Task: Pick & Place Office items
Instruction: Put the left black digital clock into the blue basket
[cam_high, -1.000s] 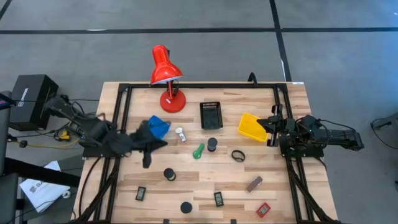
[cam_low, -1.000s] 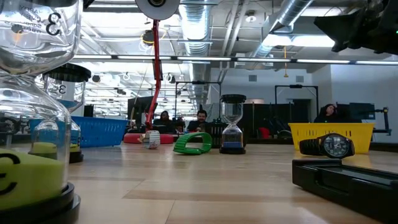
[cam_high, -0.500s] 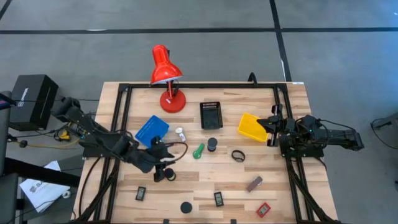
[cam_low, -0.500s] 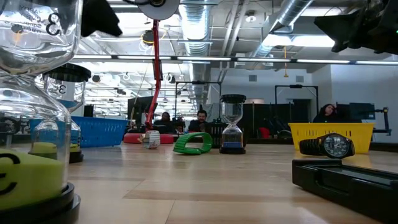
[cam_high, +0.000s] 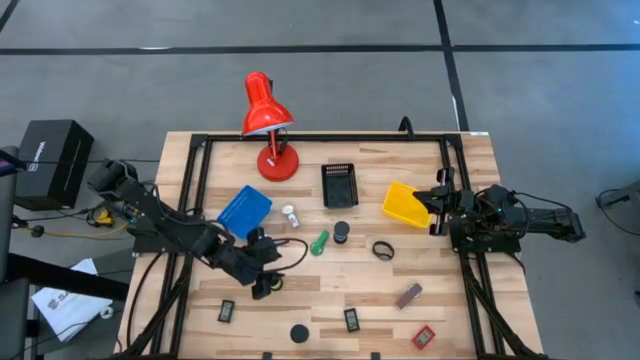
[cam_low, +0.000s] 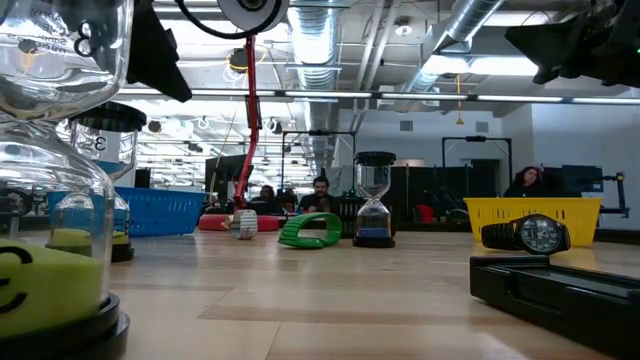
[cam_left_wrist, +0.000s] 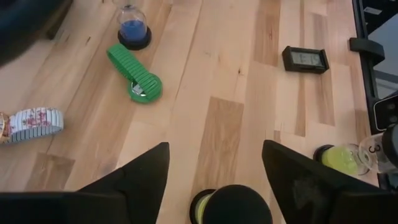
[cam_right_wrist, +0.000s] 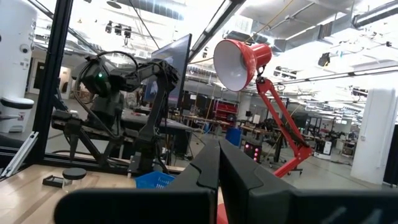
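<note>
My left gripper (cam_high: 264, 277) (cam_left_wrist: 214, 180) hangs open over a black round disc, the cap of a small yellow-green hourglass (cam_left_wrist: 230, 205) (cam_high: 273, 282); its fingers stand on either side of the cap without touching it. The hourglass stands upright on the table. Farther off lie a green strap (cam_left_wrist: 134, 74) (cam_high: 319, 242), a white patterned band (cam_left_wrist: 31, 124), a blue-sand hourglass (cam_left_wrist: 132, 28) and a black rectangular piece (cam_left_wrist: 305, 59). My right gripper (cam_high: 438, 207) (cam_right_wrist: 217, 168) waits shut at the table's right edge beside the yellow bin (cam_high: 404, 204).
Blue bin (cam_high: 245, 208), black bin (cam_high: 339, 185) and red lamp (cam_high: 268, 120) stand toward the far side. A black ring (cam_high: 383, 250), brown block (cam_high: 408, 295), red tag (cam_high: 424, 337), black disc (cam_high: 299, 333) and black pieces (cam_high: 226, 311) (cam_high: 352, 319) lie nearer.
My left gripper has swung from above the blue bin toward the table's near edge and slightly right, come down over the black-capped hourglass, and opened. The blue bin, partly covered by the arm before, now shows whole.
</note>
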